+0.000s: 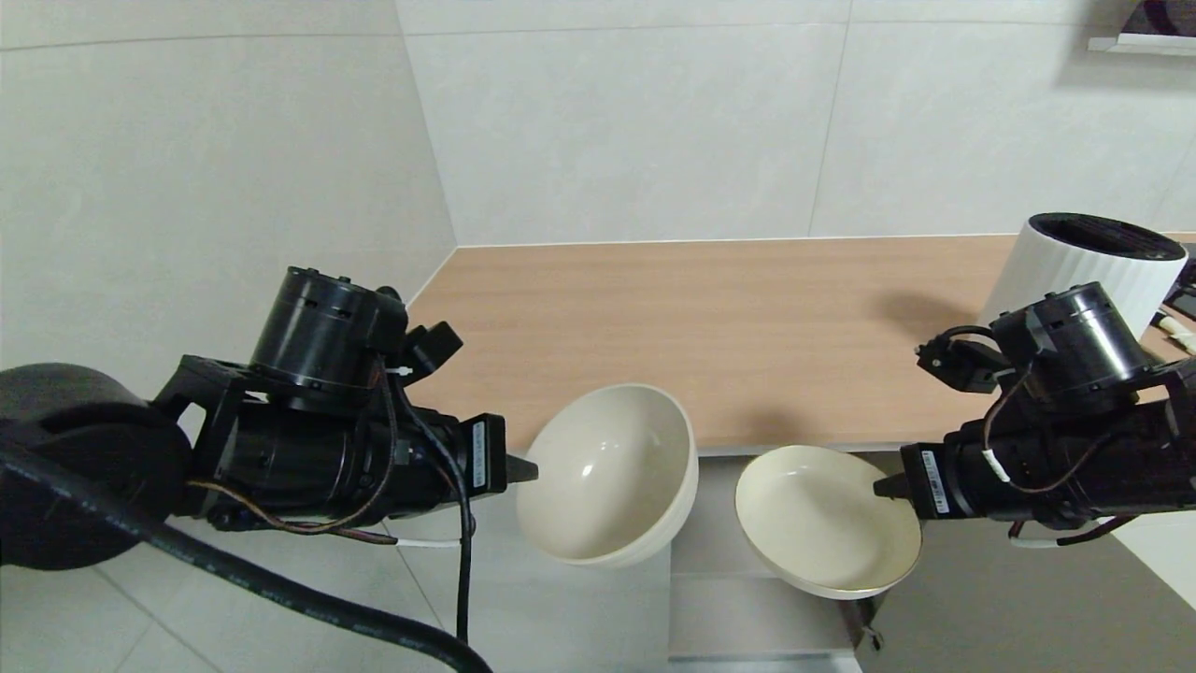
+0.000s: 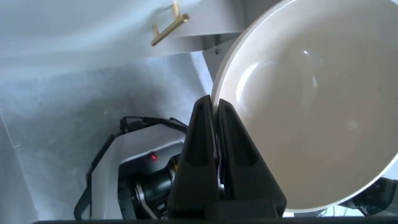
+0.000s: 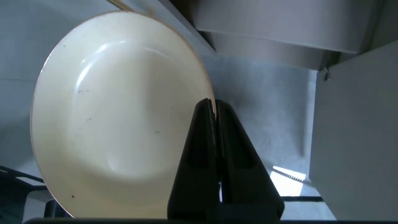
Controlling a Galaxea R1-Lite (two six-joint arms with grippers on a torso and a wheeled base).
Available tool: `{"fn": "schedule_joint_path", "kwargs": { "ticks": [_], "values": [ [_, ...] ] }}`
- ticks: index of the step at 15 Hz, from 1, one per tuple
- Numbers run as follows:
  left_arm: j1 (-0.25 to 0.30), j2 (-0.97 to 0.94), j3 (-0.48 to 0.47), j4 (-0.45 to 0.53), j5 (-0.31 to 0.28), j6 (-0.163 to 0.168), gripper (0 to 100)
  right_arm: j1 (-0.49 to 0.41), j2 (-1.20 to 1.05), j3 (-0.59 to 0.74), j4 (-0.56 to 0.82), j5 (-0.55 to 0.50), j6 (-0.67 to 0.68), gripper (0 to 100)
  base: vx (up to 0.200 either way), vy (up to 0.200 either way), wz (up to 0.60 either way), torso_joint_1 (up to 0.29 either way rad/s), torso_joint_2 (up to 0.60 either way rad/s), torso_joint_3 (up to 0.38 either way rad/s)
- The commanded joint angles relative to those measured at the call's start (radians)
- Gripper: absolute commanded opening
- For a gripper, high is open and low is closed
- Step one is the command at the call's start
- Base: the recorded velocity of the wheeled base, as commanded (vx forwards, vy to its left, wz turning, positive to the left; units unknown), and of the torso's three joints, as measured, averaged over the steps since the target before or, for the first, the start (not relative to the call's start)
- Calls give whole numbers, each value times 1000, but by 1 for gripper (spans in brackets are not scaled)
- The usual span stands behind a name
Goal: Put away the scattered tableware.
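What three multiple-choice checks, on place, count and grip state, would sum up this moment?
1. Where is the white ribbed container? A, on the wooden counter, at its right end; B, on the floor; C, in a gripper.
2. How many dishes are held? A, one; B, two; C, three.
3. The left gripper is: A, open; B, shut on the deep bowl; C, shut on a spoon.
Answers: A, it stands on the counter. B, the deep bowl and, in the right gripper, the shallow dish. B, its fingers pinch the bowl's rim.
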Motion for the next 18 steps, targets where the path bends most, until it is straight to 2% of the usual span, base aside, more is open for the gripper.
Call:
{"fn": "schedule_joint_path", "kwargs": {
  "ticks": [1,18],
  "values": [
    [0,5,-1,1,0,-1,0,0,10,0,1,1,0,0,0,0,0,-154,354,198],
    [0,9,-1,1,0,-1,0,0,44,0,-1,-1,-2,0,0,0,0,-185,473,283]
  ]
}}
